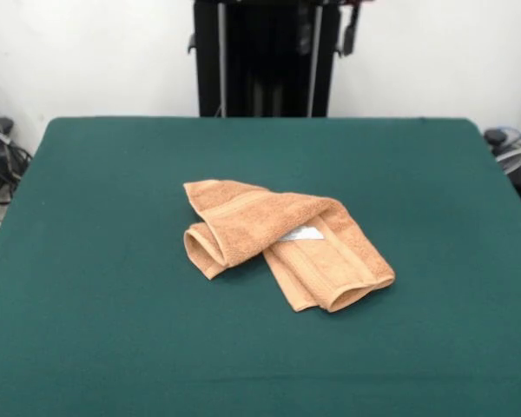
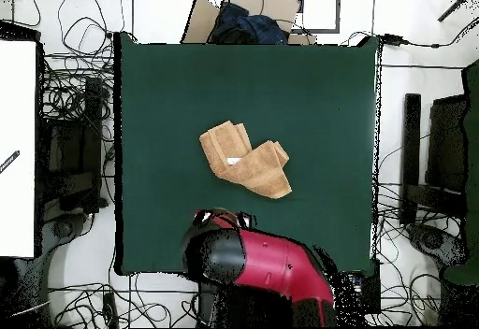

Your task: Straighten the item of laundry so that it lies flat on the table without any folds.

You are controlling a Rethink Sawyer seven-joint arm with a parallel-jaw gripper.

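Observation:
The item of laundry (image 1: 282, 239), a tan-orange terry towel, lies bunched near the middle of the dark green table (image 1: 113, 330). It is folded over itself into two overlapping lobes, with a rolled fold at the left and another at the front right. A small white tag (image 1: 302, 233) shows on top between them. In the overhead view the towel (image 2: 245, 160) lies just above the table's (image 2: 318, 92) centre. The gripper (image 1: 352, 22) shows only as a dark tip at the top edge, raised above the table close to the towel's robot side. The red and black arm (image 2: 267, 260) hangs over the table's robot-side edge.
The black pedestal (image 1: 265, 56) stands behind the table's far edge. Cables and equipment (image 2: 75, 148) lie on the floor round the table. A cardboard box with dark cloth (image 2: 245, 21) sits beyond the edge opposite the robot.

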